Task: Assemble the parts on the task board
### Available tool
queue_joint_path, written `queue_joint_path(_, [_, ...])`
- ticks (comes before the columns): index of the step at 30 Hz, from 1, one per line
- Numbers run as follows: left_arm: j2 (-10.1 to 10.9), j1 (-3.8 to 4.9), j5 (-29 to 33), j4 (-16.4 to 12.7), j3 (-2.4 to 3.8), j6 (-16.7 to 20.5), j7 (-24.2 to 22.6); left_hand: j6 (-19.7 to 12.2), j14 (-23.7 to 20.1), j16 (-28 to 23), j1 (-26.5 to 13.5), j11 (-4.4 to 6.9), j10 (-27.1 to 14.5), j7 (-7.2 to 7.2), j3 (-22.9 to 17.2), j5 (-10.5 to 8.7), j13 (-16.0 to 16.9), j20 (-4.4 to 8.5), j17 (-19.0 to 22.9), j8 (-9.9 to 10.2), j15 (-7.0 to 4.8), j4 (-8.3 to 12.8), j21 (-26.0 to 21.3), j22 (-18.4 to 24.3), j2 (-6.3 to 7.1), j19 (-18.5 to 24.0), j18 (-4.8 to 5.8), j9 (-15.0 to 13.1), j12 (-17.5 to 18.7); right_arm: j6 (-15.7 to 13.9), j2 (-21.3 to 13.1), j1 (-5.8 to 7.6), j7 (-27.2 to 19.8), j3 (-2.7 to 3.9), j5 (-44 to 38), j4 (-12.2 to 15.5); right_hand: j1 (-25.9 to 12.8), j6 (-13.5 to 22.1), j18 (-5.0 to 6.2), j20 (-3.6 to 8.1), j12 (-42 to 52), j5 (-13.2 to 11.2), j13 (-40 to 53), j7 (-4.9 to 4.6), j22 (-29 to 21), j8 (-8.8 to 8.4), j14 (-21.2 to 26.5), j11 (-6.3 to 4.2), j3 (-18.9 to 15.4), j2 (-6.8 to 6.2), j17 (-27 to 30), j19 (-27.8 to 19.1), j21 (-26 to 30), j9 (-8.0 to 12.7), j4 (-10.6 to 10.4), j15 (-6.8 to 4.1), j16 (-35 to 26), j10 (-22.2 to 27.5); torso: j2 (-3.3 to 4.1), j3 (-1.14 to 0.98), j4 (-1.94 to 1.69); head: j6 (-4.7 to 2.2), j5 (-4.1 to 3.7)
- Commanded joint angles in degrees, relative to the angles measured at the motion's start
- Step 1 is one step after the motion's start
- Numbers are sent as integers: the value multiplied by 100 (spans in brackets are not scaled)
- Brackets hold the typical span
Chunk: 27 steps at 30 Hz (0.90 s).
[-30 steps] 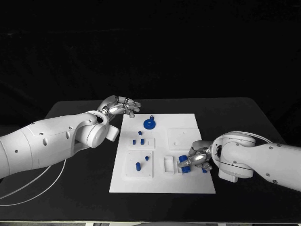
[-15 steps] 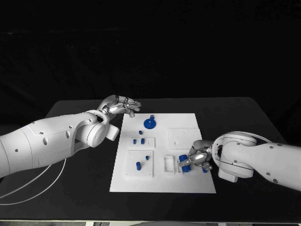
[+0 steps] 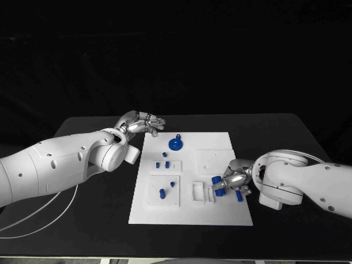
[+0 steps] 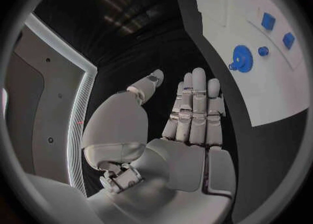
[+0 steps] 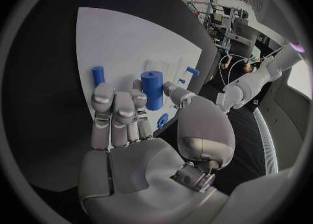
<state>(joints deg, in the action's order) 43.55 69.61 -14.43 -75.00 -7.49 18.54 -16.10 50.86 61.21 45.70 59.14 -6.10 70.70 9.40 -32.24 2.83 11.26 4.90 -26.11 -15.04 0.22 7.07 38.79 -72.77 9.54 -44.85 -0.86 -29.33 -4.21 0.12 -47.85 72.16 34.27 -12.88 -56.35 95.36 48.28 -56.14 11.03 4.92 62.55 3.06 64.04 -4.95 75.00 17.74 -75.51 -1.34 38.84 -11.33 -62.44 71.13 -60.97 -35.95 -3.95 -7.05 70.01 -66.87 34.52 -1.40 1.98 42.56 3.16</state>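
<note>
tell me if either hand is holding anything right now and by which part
The left hand holds nothing, fingers straight beside the task board. The right hand sits at a blue cylinder, but whether it grips it cannot be told.

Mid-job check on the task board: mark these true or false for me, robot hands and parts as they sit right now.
1. The left robot hand holds nothing. True.
2. The left robot hand is over the middle of the task board. False: it is beside the board's far left corner, over the black table.
3. A round blue part lies on the far half of the board. True.
4. The right robot hand is at the board's far edge. False: it is over the near right part.
5. A blue cylinder stands upright by the right robot hand's fingers. True.
</note>
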Motion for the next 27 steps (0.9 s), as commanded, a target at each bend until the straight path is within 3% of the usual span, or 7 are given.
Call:
queue_joint_path(1, [-9,3,36,-6,4,-70,-66,-44,36,-40,-32,8,-37,0,-9,14,8,53,-9,-30,0,-18,-32,-10,-25,-16,-83,5,14,-10,2,3,19,-3,134,44,-76,-75,397,-31,-20,5,4,-12,90,18,0,1,28,-2,6,-1,-18,-7,26,-28,19,-38,1,1,-3,-5,5])
queue_joint_path(12, [-11,3,36,-10,4,-73,-64,-41,37,-42,-29,7,-37,-2,-9,14,9,52,-13,-33,1,-17,-35,-14,-26,-16,-82,5,13,106,198,20,17,-3,395,49,-167,-112,397,-47,-37,4,1,-4,88,3,0,-7,44,7,8,-8,-30,-5,38,-35,21,-49,4,-1,-3,5,17])
queue_joint_path(27, [0,4,36,-25,4,-73,-61,-39,37,-46,-32,7,-37,-4,-7,13,9,50,-19,-36,2,-20,-38,-18,-25,-16,-81,5,13,193,547,19,9,-5,428,-166,-245,-126,397,-58,-54,-3,0,-2,87,-19,4,-8,41,-3,11,-22,-41,-1,72,-37,20,-50,11,-2,-11,25,29])
